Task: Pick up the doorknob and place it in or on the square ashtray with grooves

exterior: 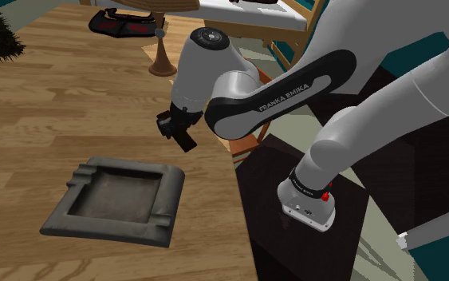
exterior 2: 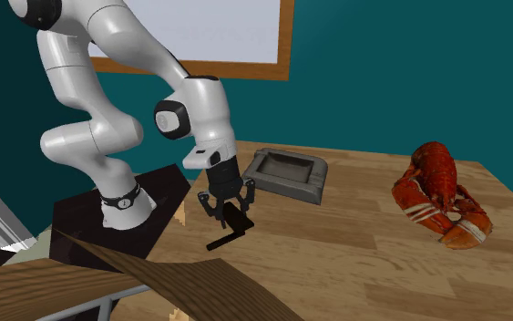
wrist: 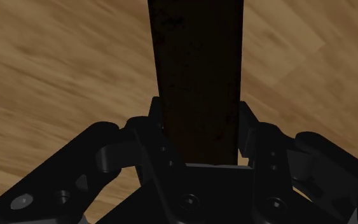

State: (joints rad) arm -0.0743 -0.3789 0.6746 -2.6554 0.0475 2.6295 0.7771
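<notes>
The arm [exterior: 282, 94] reads "FRANKA EMIKA". The gripper [exterior 2: 230, 205] is clamped on the dark, bar-shaped doorknob [exterior 2: 233, 226], its 2 fingers [wrist: 157, 124] pressing either side, over the wooden table [exterior 2: 364, 260] near the grey ashtray [exterior 2: 282, 189].

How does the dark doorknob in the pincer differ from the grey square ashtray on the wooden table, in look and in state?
The long, narrow black-brown doorknob is a flat bar; the grey square ashtray is a wide tray with a hollow and a grooved rim. The doorknob is clasped between the fingers of the black pincer; the ashtray lies flat and free on the wooden table. Both look dull, not shiny.
</notes>
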